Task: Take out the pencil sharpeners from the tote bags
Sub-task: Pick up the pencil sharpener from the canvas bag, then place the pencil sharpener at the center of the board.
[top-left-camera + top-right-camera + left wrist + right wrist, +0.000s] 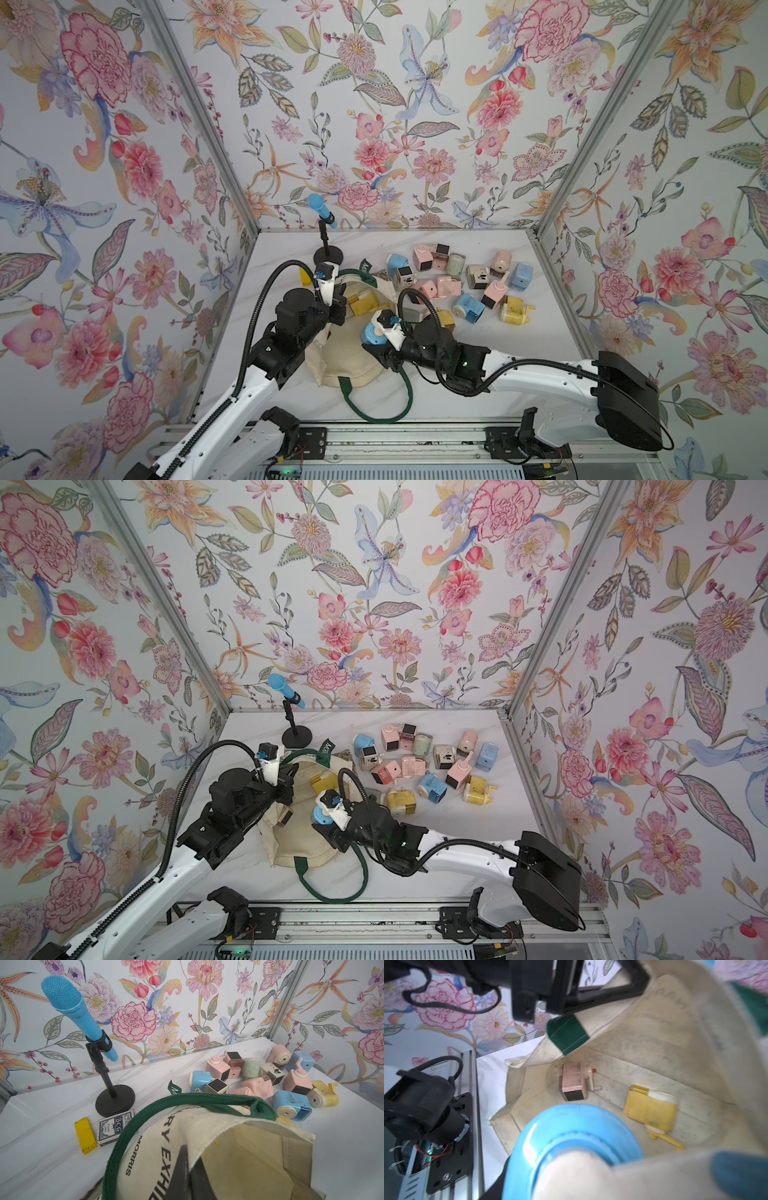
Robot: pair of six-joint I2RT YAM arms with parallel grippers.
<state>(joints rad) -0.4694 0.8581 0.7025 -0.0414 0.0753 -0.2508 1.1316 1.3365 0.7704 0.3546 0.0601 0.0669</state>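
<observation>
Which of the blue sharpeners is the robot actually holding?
The blue sharpener in the right gripper, above the tote bag. The other three blue ones lie loose on the table.

Tote bag mouth gapes wide; sharpener pile crowds the table beyond, microphone stand blocks far left

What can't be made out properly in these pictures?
- Tote bag lettering, left wrist view: cut off by a fold and the left gripper.
- Blue pencil sharpener, right wrist view: blurred, too close, hiding the right gripper.
- Bag's interior, both top views: partly covered by the right arm.
</observation>
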